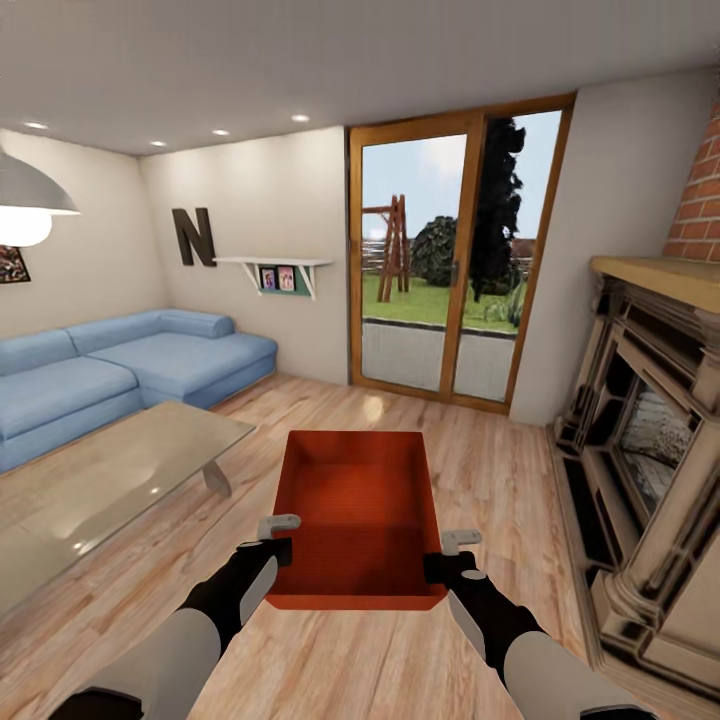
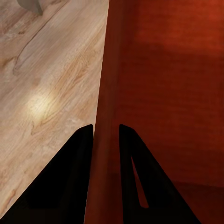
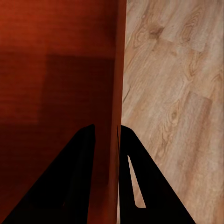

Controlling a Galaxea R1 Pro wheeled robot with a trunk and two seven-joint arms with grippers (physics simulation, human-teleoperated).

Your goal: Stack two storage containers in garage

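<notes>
Between the two pincers, at chest level ahead of the robot: one storage container, orange-red, open top upward, carried above the light wood floor of the living room.

Left pincer: clamped on the container's left side wall, near the corner closest to the robot. One finger outside the wall, the other inside, wall edge between them with a visible gap to the inside finger.

Right pincer: clamped likewise on the right side wall. In the right wrist view, wall edge pinched between both fingers.

Handling notes, by judgement:
- Plain plastic walls, thin and slightly tapered: probably light but smooth, so prone to slipping out of a pinch.
- Empty interior: no shifting load expected.
- Long body held at the near end only: far end likely to droop if either grip loosens. Keep both arms level and moving together.
- Best hold: rim of the two long walls, opposite each other, as now.
- Some flex of the walls possible under squeeze; avoid pulling the arms apart or pressing them inward.

Surroundings: glass coffee table and blue sofa beyond the left pincer; fireplace beyond the right pincer; glass doors ahead of the container.

Not yet reached: garage.
</notes>
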